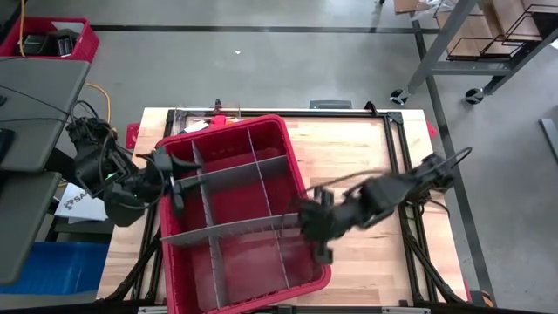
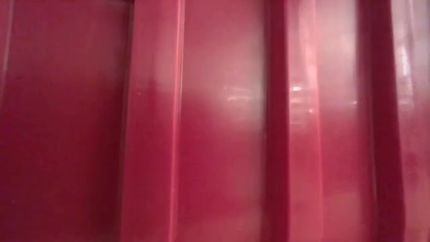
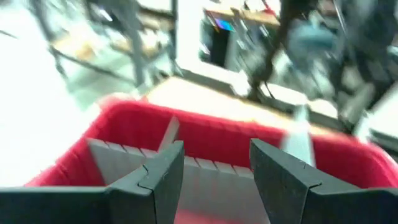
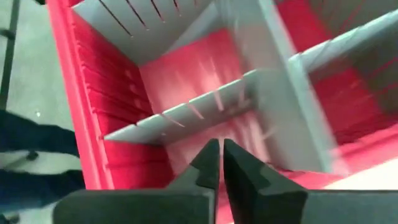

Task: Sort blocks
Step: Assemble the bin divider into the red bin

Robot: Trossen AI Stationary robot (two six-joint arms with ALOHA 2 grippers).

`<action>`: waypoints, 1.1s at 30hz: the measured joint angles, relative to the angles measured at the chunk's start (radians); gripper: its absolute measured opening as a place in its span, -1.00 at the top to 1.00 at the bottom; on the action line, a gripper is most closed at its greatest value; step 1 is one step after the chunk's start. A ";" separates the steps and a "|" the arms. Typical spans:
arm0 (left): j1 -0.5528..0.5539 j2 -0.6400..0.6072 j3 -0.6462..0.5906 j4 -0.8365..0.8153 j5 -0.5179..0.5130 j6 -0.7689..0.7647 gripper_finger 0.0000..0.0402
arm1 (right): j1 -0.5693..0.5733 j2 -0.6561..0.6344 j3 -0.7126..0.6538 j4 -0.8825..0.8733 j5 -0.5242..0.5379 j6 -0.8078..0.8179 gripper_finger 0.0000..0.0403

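- Right gripper [image 1: 321, 253] at red bin [image 1: 228, 127] right rim, clenched on nothing.
- Left gripper [image 1: 177, 189] at bin's left rim, parted, empty.
- Blocks not visible anywhere.
- Risk: snagging grey dividers [image 1: 240, 173], shifting bin.

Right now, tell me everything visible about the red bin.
The red bin is a large, glossy plastic crate with ribbed walls, sitting askew on the wooden table. Grey slotted dividers split it into compartments; no blocks show inside. The left gripper, jaws open, is at its left rim; the right gripper, jaws shut, at its right.
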 joint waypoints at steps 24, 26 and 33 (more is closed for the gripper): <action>0.045 0.064 0.000 0.108 -0.095 -0.224 0.12 | 0.106 0.229 0.053 0.074 0.208 0.133 1.00; 0.033 0.076 0.000 0.159 -0.040 -0.148 0.12 | 0.115 0.229 0.115 0.041 0.210 0.092 1.00; -0.010 0.118 -0.001 0.195 0.275 -0.010 0.12 | 0.119 0.192 0.251 -0.203 0.363 0.275 1.00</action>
